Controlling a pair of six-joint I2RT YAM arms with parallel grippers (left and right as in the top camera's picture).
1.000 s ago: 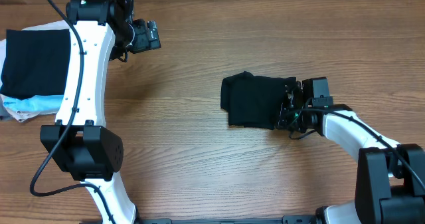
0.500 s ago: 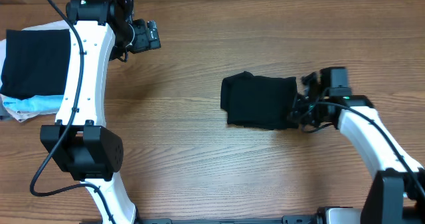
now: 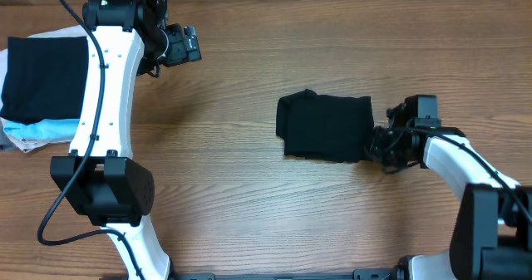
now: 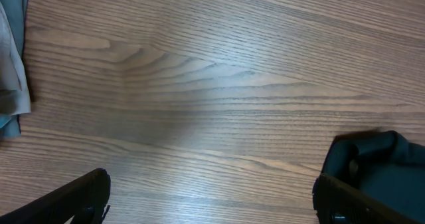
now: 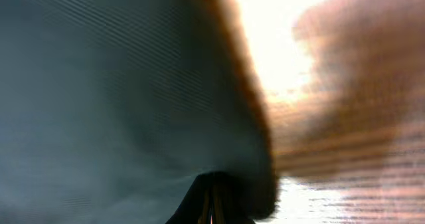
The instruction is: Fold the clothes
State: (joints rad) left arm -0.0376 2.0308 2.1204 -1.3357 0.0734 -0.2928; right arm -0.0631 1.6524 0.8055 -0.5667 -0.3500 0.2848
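The clothes, a black T-shirt (image 3: 324, 128), lie folded into a compact rectangle in the middle of the wooden table. My right gripper (image 3: 378, 143) is low at the shirt's right edge, jaws shut. In the right wrist view the dark cloth (image 5: 119, 91) fills most of the frame. There the right gripper (image 5: 211, 187) has its tips pressed together against the cloth, and I cannot tell whether any fabric is pinched. My left gripper (image 3: 193, 43) hangs open at the far upper left, well away from the shirt. The left gripper (image 4: 212, 207) has only bare wood between its fingers (image 4: 86, 197).
A stack of folded garments sits at the left table edge, a black one (image 3: 46, 76) on top of white and pale blue ones (image 3: 41, 132). Grey cloth (image 4: 10, 64) shows at the left edge of the left wrist view. The left arm (image 3: 104, 105) stands beside the stack.
My right gripper has drawn back to the right, from on top of the shirt to its right edge. The shirt and the left arm have stayed put.
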